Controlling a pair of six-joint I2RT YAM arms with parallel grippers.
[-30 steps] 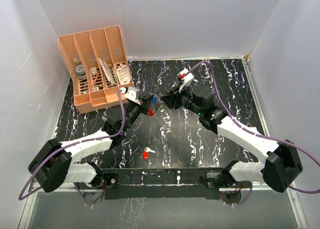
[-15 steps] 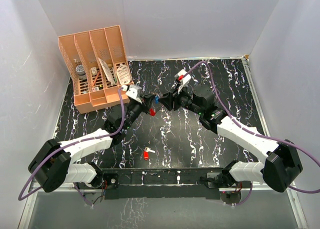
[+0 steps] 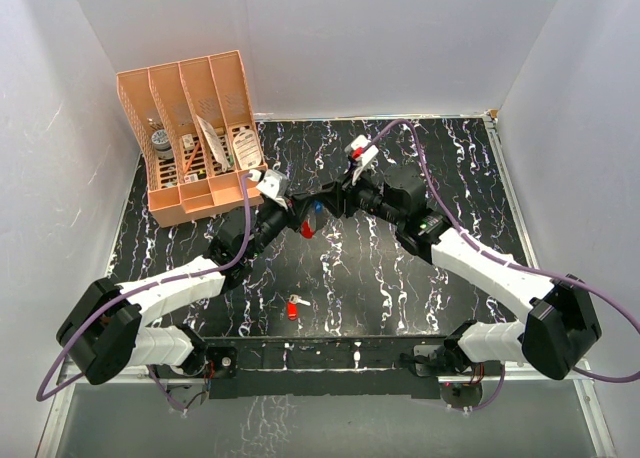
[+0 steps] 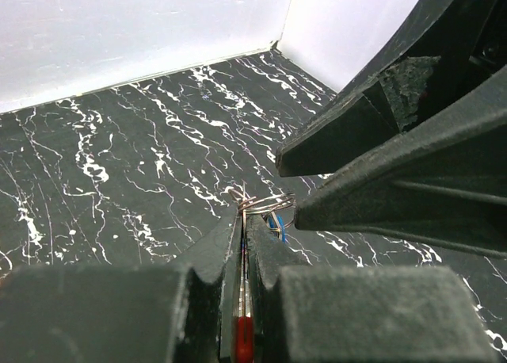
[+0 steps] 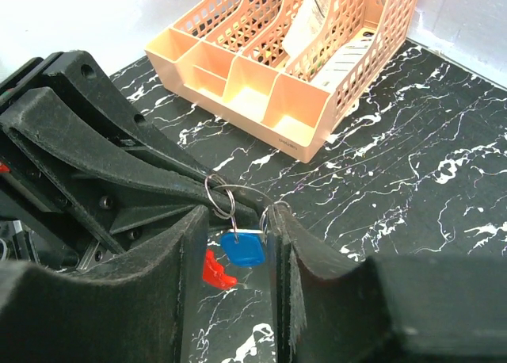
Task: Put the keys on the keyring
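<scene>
Right wrist view shows the blue-headed silver key [image 5: 243,248] hanging on the thin wire keyring [image 5: 226,195] pinched by the left fingers [image 5: 142,181], with the right fingers [image 5: 295,252] part-spread, grip unclear; the red-headed key [image 3: 292,306] is held between the left fingers.

Nothing legible shows in any of the three views: no word, brand, number or sign can be made out. The only printed matter is on the white sheets [image 3: 212,138] standing in the peach file rack [image 3: 185,206] at the far left of the bench [image 3: 450,148]. They carry faint grey marks, too small and blurred to read from above, and no clearer from the right wrist camera.
</scene>
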